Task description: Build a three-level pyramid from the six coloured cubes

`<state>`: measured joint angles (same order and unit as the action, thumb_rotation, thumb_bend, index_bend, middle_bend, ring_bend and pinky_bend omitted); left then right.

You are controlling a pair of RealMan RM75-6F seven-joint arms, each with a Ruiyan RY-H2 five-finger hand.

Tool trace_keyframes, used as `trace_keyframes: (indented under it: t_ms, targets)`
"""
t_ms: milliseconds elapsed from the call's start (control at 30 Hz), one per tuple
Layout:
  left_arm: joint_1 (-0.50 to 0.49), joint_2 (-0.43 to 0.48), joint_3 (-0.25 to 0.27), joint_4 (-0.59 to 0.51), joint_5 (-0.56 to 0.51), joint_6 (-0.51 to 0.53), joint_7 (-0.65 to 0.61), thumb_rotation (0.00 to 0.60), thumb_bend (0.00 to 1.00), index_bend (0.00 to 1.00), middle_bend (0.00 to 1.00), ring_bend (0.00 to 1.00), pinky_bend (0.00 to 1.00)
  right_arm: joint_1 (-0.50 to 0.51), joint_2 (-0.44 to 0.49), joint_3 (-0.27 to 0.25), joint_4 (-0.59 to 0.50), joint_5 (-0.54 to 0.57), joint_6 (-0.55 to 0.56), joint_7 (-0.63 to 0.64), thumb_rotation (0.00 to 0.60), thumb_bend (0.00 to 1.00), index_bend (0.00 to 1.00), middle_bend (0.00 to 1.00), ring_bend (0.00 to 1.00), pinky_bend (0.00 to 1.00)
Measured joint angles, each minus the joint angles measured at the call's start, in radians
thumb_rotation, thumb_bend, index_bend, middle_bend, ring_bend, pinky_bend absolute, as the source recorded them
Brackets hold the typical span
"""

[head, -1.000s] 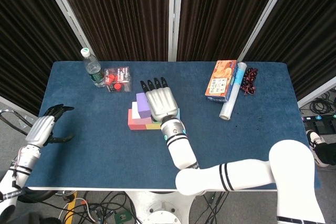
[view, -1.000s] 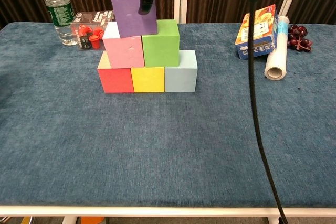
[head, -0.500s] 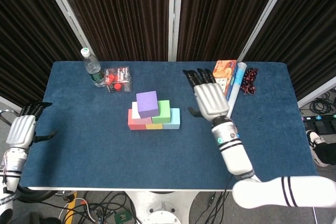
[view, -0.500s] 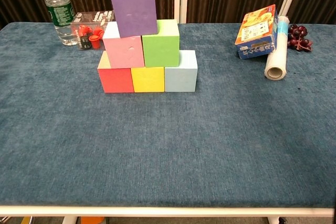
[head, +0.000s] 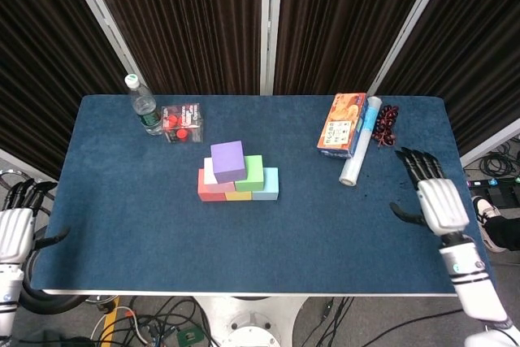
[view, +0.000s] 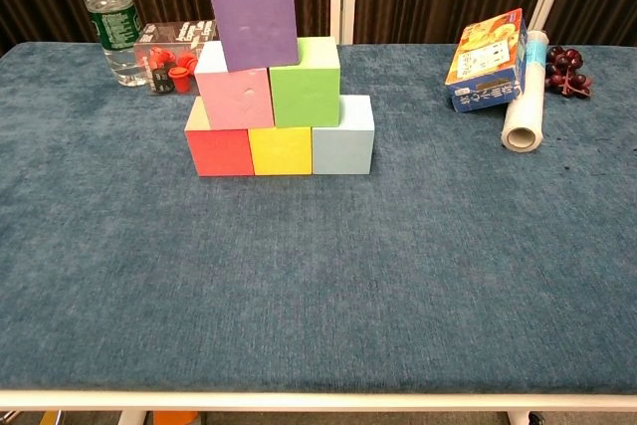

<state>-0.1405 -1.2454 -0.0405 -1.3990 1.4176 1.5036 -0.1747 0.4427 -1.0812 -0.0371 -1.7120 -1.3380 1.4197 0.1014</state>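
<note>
Hands first, nearest: left hand (head: 15, 232) off the table's (head: 162, 233) front left corner, fingers spread, empty; right hand (head: 439, 201) at the right edge near the front, fingers spread, empty. Both well apart from the cubes.

Pyramid at mid-table, a little left of centre and apparently complete: red cube (view: 219, 152), yellow cube (view: 280, 150) and pale blue cube (view: 342, 135) touching in a row; pink cube (view: 233, 98) and green cube (view: 305, 82) above; purple cube (view: 254, 18) on top, sitting left of centre, mostly over pink and slightly turned.

Best handling of the step, as a judgement: keep both hands wide and clear, no sweep across the stack. Any nudge of purple toward green only with a light, square touch, or a likely topple.

Far edge: bottle (head: 143, 105) and small box (head: 183, 122) at left; carton (head: 342, 123), roll (head: 360, 152) and grapes (head: 386, 125) at right.
</note>
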Motion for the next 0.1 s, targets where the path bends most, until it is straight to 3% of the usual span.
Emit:
trace_keyframes:
  t_ms: [100]
  targets:
    - [0.023, -0.010, 0.011, -0.007, 0.018, 0.031, 0.010, 0.600, 0.11, 0.17, 0.15, 0.05, 0.07, -0.084, -0.022, -0.032, 0.079, -0.066, 0.050, 0.088, 0.600, 0.20, 0.00, 0.04, 0.00, 0.00]
